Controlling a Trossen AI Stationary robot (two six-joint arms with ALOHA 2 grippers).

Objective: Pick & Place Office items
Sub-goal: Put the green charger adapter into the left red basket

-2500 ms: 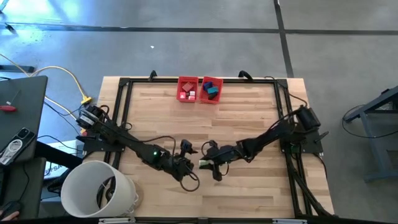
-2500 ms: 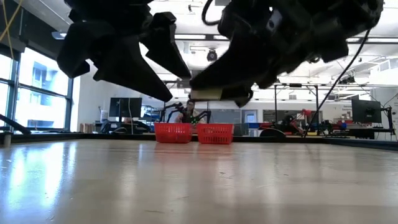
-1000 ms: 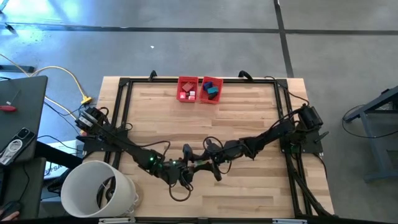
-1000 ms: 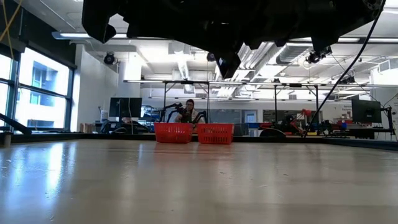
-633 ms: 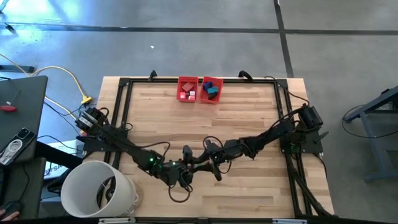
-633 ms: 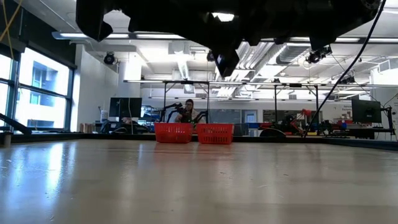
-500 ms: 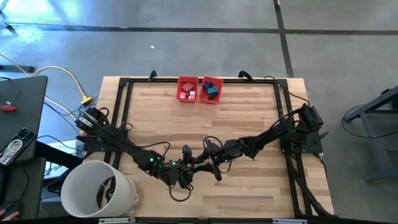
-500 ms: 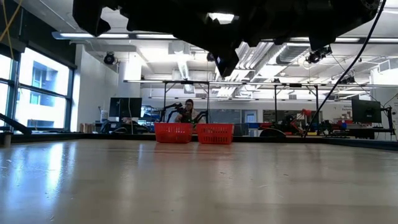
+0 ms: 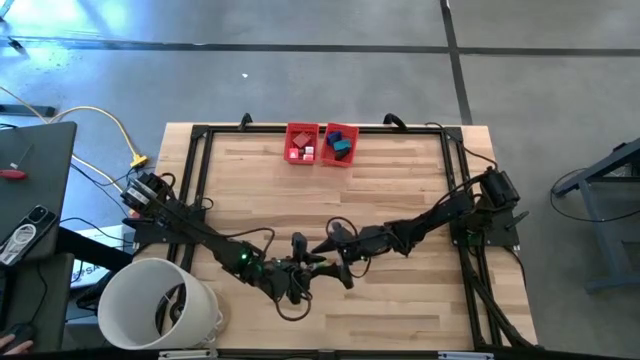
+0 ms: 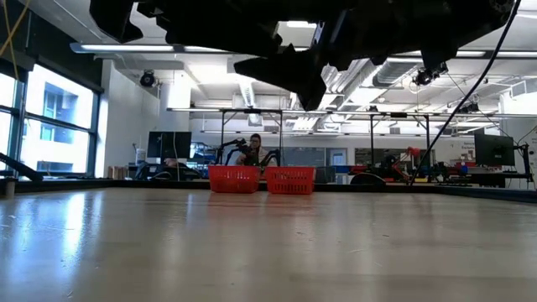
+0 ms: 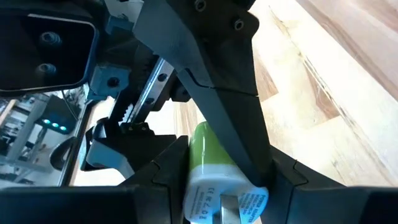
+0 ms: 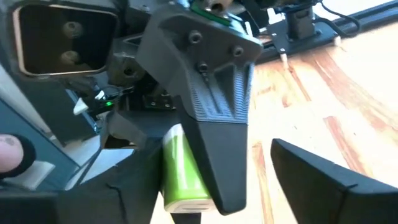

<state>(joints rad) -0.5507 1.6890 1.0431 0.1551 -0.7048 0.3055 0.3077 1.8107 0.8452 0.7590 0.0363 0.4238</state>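
High view: the left claw (image 9: 297,277) and right claw (image 9: 322,262) are seen meeting tip to tip over the table (image 9: 400,170) at its near middle; two red bins (image 9: 320,143) with small office items (image 9: 342,147) are set side by side at the far edge, and a white bucket (image 9: 158,305) is seen at the near left corner. Low view: both arms are hung dark overhead, the bins far off. Left wrist view: a green-and-white cylinder (image 11: 208,171) is pinched by the left claw's fingers (image 11: 155,180). Right wrist view: the right claw's fingers (image 12: 323,180) are spread, one just beside the cylinder (image 12: 180,168); contact cannot be told.
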